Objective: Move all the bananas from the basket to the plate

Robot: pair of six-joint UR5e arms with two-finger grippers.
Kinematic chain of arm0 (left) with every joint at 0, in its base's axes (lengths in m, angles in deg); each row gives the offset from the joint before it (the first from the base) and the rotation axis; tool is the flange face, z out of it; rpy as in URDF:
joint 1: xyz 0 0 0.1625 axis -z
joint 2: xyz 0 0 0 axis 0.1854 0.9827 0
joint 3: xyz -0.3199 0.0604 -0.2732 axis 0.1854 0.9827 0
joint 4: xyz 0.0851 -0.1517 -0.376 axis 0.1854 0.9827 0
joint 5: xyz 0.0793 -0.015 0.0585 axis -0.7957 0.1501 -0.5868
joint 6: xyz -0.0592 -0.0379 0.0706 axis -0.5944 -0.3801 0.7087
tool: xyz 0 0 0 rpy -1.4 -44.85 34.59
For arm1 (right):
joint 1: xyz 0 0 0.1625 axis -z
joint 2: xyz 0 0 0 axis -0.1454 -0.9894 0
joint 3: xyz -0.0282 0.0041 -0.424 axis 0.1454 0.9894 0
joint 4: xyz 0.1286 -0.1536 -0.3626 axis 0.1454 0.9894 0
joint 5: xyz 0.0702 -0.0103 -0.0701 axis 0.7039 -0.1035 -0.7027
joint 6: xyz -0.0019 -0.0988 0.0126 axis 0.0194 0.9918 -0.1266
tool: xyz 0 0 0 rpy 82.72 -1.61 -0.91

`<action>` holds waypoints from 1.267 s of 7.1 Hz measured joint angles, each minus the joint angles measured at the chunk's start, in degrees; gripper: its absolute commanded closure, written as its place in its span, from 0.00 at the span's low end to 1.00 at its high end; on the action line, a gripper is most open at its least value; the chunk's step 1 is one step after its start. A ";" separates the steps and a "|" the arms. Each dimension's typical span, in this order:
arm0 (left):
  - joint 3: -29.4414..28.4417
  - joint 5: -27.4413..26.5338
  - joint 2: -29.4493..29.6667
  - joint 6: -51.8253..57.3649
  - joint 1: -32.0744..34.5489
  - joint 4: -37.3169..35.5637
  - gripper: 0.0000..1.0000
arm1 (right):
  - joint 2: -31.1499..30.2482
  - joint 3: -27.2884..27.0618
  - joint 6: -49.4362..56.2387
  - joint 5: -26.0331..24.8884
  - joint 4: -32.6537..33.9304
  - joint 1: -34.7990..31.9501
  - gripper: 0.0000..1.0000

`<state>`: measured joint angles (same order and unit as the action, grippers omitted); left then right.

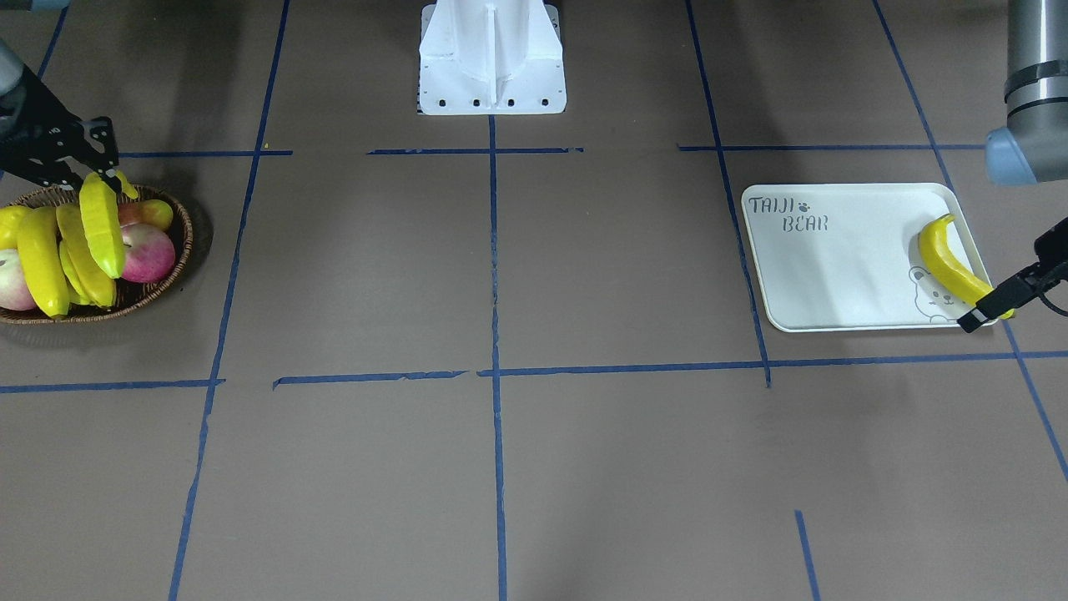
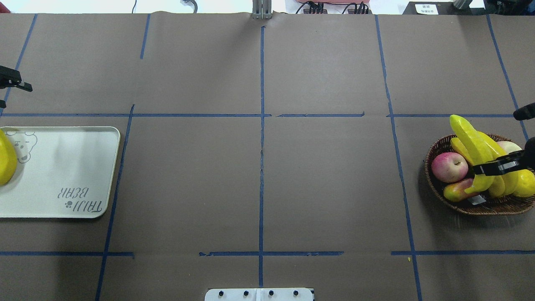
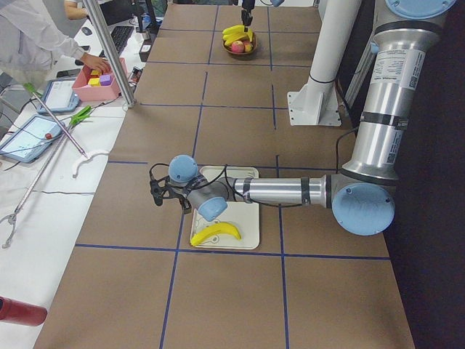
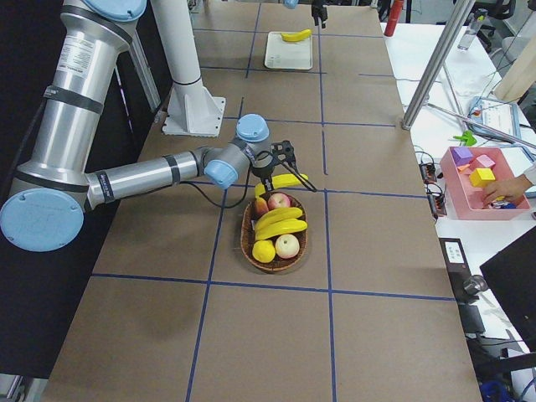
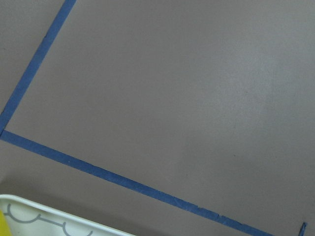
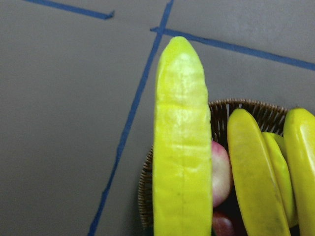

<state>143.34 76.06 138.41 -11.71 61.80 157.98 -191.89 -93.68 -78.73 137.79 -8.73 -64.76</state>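
Right tool clamped on banana above basket; plate lies well apart, beside left tool (open and empty).

Brown-covered table with blue tape grid; cluttered white side bench alongside.

light: even, bright | shadows: soft | wrist views: slightly blurred

first banana flat on plate | second banana above basket | other bananas inside
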 measured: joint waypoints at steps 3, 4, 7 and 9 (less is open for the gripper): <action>0.64 0.04 2.26 0.06 -4.27 4.87 0.00 | 15.83 6.88 -8.66 2.30 -0.41 -1.51 0.99; 0.89 0.00 3.75 -0.07 -5.41 7.68 0.00 | 22.48 10.28 -14.81 2.02 -0.57 -0.63 0.98; 0.93 -0.29 11.42 -1.69 -9.41 10.17 0.00 | 36.67 16.19 -29.40 -4.74 -0.68 6.21 0.98; 1.71 -1.87 16.78 -12.56 -12.49 10.42 0.00 | 43.83 18.62 -36.15 -11.33 -0.70 11.17 0.98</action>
<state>145.06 74.19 155.19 -24.28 49.31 168.40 -148.06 -75.06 -114.88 126.46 -9.43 -53.59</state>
